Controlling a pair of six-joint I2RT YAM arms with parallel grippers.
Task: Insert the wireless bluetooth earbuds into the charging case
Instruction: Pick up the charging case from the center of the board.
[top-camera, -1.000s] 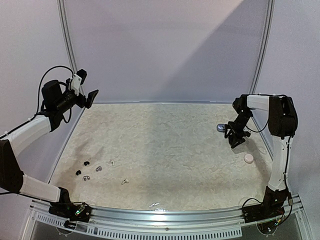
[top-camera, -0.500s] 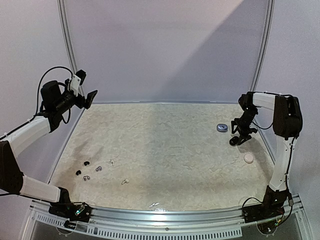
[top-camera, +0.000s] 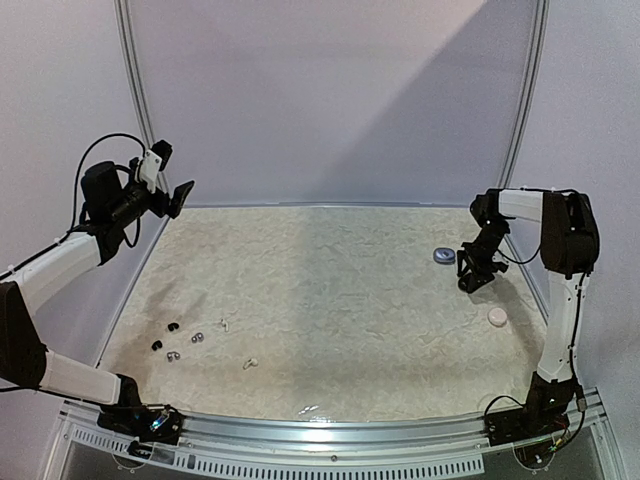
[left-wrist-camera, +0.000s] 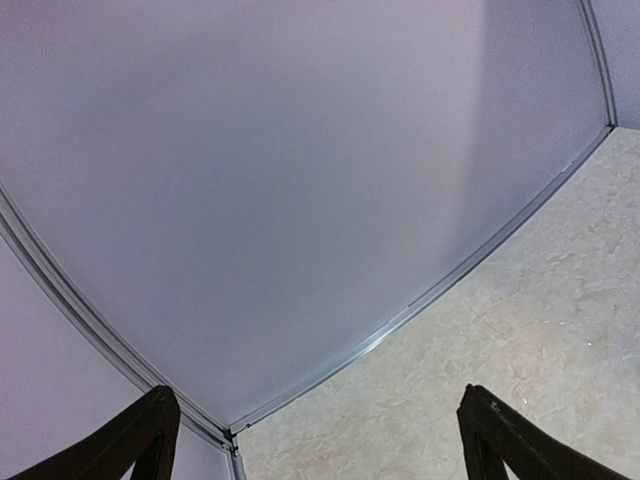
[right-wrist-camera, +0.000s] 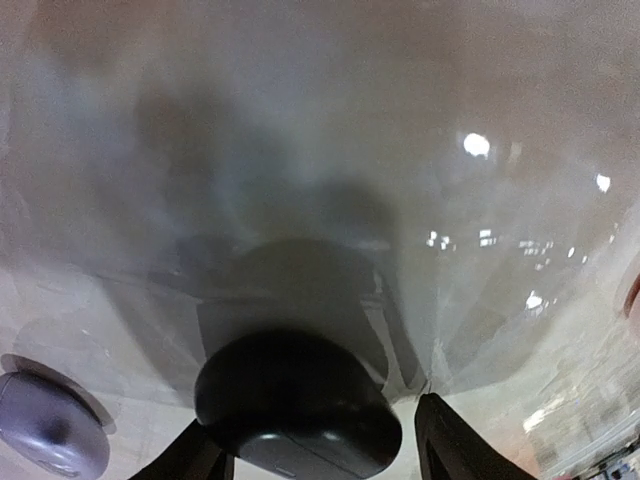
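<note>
**Right hand** (top-camera: 472, 276): low, near the far-right corner of the desk (top-camera: 330, 300). It is closing around a black case (right-wrist-camera: 295, 400). In the wrist view the rounded dark body sits between the two fingers (right-wrist-camera: 447, 440), one on each side. I cannot tell whether the case touches the desk or whether its lid is up.

**Grey case** (top-camera: 444, 255): on the desk just beside the right hand, on the side toward the left edge. It is not in the grip.

**Pale case** (top-camera: 497, 316): on the desk close to the right edge, nearer the near edge than the right hand and apart from it.

**Earbuds** (top-camera: 197, 337): all six lie loose in a small scatter toward the near-left corner. None are in a case, and they are well apart from all three cases.
- Black pair (top-camera: 172, 326): closest to the left edge.
- Silvery two: just beside the black pair.
- White pair (top-camera: 224, 324): on the scatter's side toward desk centre, with one of them set closer to the near edge.
- They are too small to tell which way each one lies.

**Left hand** (top-camera: 180, 196): raised high above the far-left corner, well clear of the desk. The fingers (left-wrist-camera: 135, 445) are spread wide with nothing between them. Its camera shows the back wall (left-wrist-camera: 300, 150) and a strip of desk at the far edge.
</note>
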